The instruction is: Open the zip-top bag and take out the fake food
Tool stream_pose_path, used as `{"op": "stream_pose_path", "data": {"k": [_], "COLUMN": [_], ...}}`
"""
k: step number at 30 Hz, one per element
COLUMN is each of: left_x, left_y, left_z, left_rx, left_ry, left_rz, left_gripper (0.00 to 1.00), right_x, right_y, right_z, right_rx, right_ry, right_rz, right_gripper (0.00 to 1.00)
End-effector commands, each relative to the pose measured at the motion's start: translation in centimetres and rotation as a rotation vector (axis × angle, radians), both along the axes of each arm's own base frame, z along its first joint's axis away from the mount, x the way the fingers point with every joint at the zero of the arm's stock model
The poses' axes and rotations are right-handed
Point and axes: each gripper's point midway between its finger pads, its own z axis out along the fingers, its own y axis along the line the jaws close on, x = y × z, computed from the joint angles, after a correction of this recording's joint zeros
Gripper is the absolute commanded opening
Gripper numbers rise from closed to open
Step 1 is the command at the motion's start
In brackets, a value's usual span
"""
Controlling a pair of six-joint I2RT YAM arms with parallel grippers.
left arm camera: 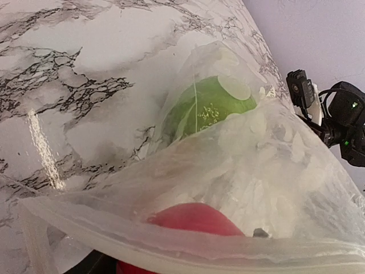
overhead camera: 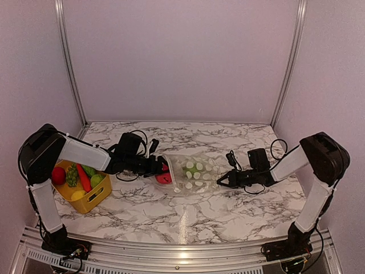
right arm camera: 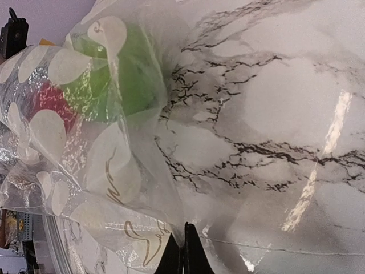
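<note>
The zip-top bag (overhead camera: 194, 171) lies on the marble in the middle, clear with pale dots, its mouth facing left. Inside it are a green fake food (left arm camera: 205, 111) and, at the mouth, a red fake food (left arm camera: 194, 220). My left gripper (overhead camera: 162, 168) reaches into the mouth with its jaws wide around the red piece. The bag's rim (left arm camera: 171, 242) hides most of its fingers; one dark fingertip (left arm camera: 259, 232) shows. My right gripper (right arm camera: 183, 245) is shut on the bag's far corner, holding the film (right arm camera: 142, 188) against the table.
A yellow basket (overhead camera: 98, 199) stands at the left edge, beside the left arm's base, with several red, green and yellow toy foods in it. The right arm (left arm camera: 342, 123) shows beyond the bag in the left wrist view. Walls enclose the back and sides.
</note>
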Motion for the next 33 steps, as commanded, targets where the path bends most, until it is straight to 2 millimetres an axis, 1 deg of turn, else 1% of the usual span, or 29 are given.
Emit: {"op": "stream_pose_path", "data": {"k": [1, 4, 7, 9, 14, 19, 21, 23, 24, 25, 28, 29, 31, 33], "left_x": [-1.7, -1.8, -1.9, -1.8, -1.0, 0.0, 0.4, 0.5, 0.2, 0.0, -1.5, -2.2, -3.1, -3.7], "left_y": [-0.9, -0.2, 0.8, 1.8, 5.6, 10.6, 13.3, 17.4, 19.6, 21.9, 28.4, 30.1, 33.0, 35.2], "left_z": [-2.3, -1.6, 0.1, 1.9, 6.5, 9.7, 10.9, 10.9, 11.3, 11.2, 10.5, 10.1, 9.3, 8.0], "left_rx": [0.033, 0.022, 0.021, 0.011, 0.004, 0.001, 0.026, 0.091, 0.113, 0.143, 0.222, 0.241, 0.262, 0.281], "left_ry": [0.043, 0.031, 0.003, -0.023, -0.09, -0.112, -0.127, -0.11, -0.108, -0.094, -0.055, -0.036, -0.015, 0.022], "left_rz": [-0.05, -0.027, -0.008, 0.009, 0.096, 0.226, 0.325, 0.481, 0.566, 0.65, 0.879, 0.936, 1.027, 1.09], "left_gripper": [0.71, 0.7, 0.7, 0.7, 0.7, 0.72, 0.75, 0.78, 0.78, 0.78, 0.77, 0.77, 0.77, 0.76], "right_x": [0.0, -0.1, -0.1, -0.1, -0.1, -0.3, -0.4, -0.6, -0.6, -0.7, -0.8, -0.7, -0.6, -0.5], "right_y": [-0.3, -0.6, -0.8, -0.8, -0.8, -0.8, -0.8, -0.8, -0.8, -0.8, -0.8, -0.7, -0.7, -0.7], "right_z": [-0.8, -0.9, -0.8, -0.7, -0.7, -0.8, -0.5, -0.1, 0.1, 0.2, 0.4, 0.5, 0.5, 0.4], "right_rx": [-0.031, -0.044, -0.047, -0.044, -0.043, -0.038, -0.032, -0.023, -0.019, -0.015, -0.009, -0.009, -0.012, -0.015], "right_ry": [0.03, 0.028, 0.025, 0.025, 0.025, 0.03, 0.025, 0.015, 0.011, 0.01, 0.004, 0.001, -0.002, -0.003], "right_rz": [-0.025, -0.031, -0.038, -0.036, -0.037, -0.034, -0.032, -0.032, -0.032, -0.031, -0.026, -0.025, -0.022, -0.021], "right_gripper": [0.0, 0.0, 0.0, 0.0, 0.0, 0.0, 0.0, 0.0, 0.0, 0.0, 0.0, 0.0, 0.0, 0.0]}}
